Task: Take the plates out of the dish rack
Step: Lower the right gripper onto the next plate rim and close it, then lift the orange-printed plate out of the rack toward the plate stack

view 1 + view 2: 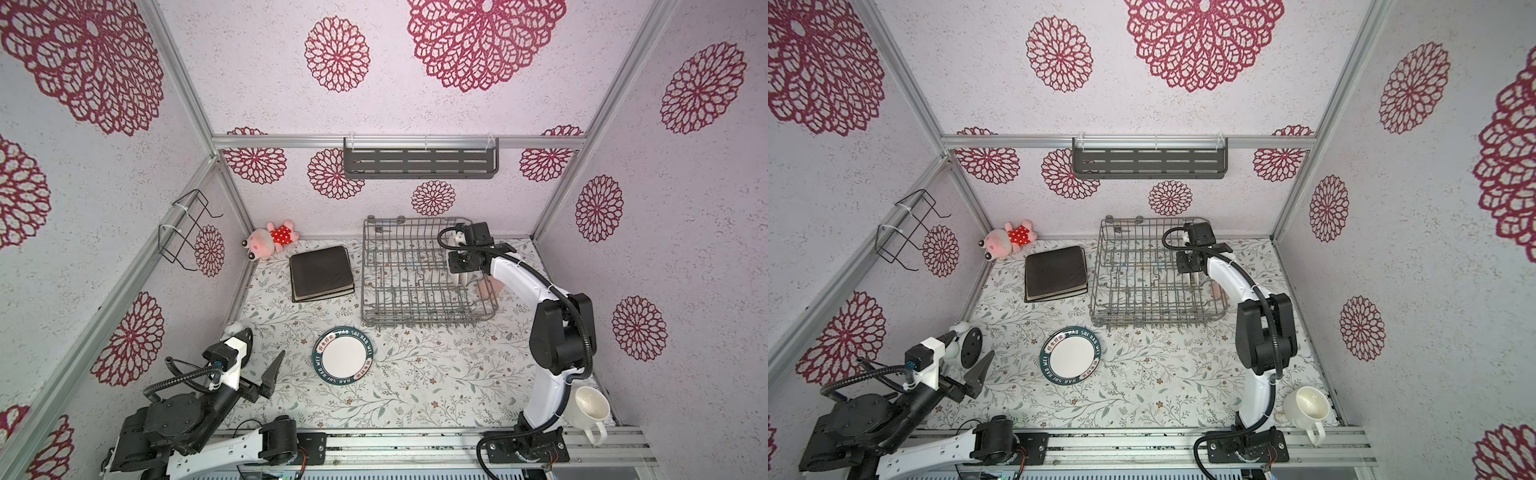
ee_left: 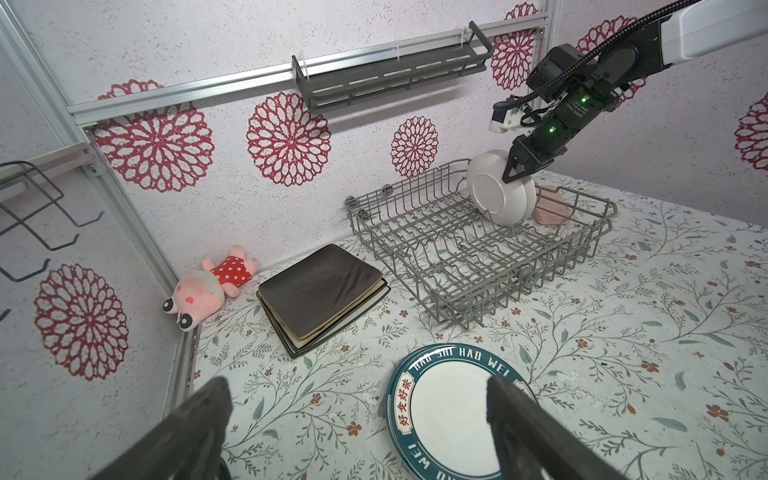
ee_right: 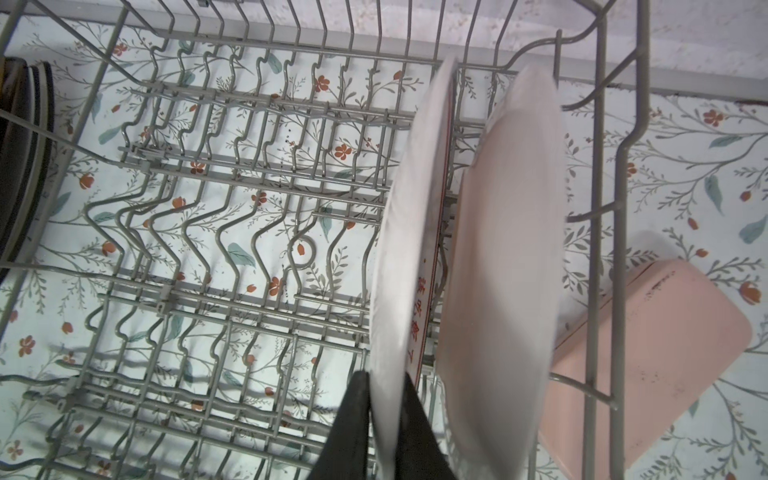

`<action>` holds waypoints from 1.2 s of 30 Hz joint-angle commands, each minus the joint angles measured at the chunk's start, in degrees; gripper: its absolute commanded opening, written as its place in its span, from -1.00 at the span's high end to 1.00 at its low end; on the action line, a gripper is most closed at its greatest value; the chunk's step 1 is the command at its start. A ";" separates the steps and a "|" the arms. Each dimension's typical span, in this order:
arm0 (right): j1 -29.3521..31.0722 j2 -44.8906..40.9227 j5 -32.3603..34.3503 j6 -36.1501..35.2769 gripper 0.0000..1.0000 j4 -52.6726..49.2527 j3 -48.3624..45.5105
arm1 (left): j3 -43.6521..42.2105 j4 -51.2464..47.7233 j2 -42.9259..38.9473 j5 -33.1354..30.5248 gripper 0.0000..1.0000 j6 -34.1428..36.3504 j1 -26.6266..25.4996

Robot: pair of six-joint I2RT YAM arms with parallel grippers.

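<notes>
In both top views the right gripper point(image 1: 461, 272) is being held down inside the grey wire dish rack point(image 1: 415, 319), at the end farthest from the stack of square plates point(image 1: 322, 272). That stack, topped by a dark brown plate, is lying just beside the rack. A round white plate with a teal lettered rim point(image 1: 344, 356) is lying flat near the rack's front. The left gripper point(image 1: 268, 376) is being kept wide open and empty, well apart from the rack. One white mug point(image 1: 588, 409) and one pink plush toy point(image 1: 272, 240) are also being shown.

In the left wrist view about four plates are being counted in the stack by their edges. A second plate is seemingly lying beneath the teal-rimmed one.

In the right wrist view two plates are standing on edge between the rack's tines. The printed round white plate point(image 3: 399, 249) is being pinched at its upper rim by the closed right jaws. The second round white plate point(image 3: 507, 249) is standing just beside it, nearer the pink rounded block point(image 3: 648, 353) outside the rack's wall.

The pinched plate is being judged stiff, glazed, slippery, brittle and fairly light. The rim is probably the only hold, so a straight lift clear of the tines is being advised.
</notes>
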 commanded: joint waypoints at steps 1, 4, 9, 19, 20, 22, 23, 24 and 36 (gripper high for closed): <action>-0.43 -0.32 0.26 -0.93 0.79 1.69 0.39 | 0.62 -0.15 1.00 -1.02 -0.95 -1.31 -0.98; -0.69 -0.80 -0.05 -1.59 0.87 1.93 0.44 | 0.62 -0.15 1.09 -1.01 -0.95 -1.63 -1.04; -1.13 -1.87 -0.35 -2.25 0.93 2.39 0.69 | 0.44 0.24 1.46 -1.10 -0.95 -1.58 -1.13; -1.40 -5.37 -3.54 -3.76 0.98 3.58 1.99 | 0.54 0.80 1.47 -0.88 -0.95 -1.05 -1.39; -1.44 -5.77 -3.77 -3.42 0.98 3.61 2.28 | 0.53 0.88 1.42 -0.73 -0.95 -0.97 -1.31; -1.40 -6.98 -5.18 -3.04 0.98 3.65 2.71 | 0.57 0.90 1.27 -0.40 -0.95 -0.79 -1.39; -1.31 -7.40 -5.53 -2.82 0.98 3.42 2.98 | 0.61 0.90 1.13 -0.35 -0.95 -0.72 -1.39; -1.23 -7.86 -5.64 -2.78 0.98 3.04 3.34 | 0.55 0.99 0.96 -0.16 -0.95 -0.63 -1.38; 3.12 -13.11 -5.81 -7.17 1.00 -0.23 5.44 | 1.01 1.23 0.13 2.57 -0.95 -0.35 -1.39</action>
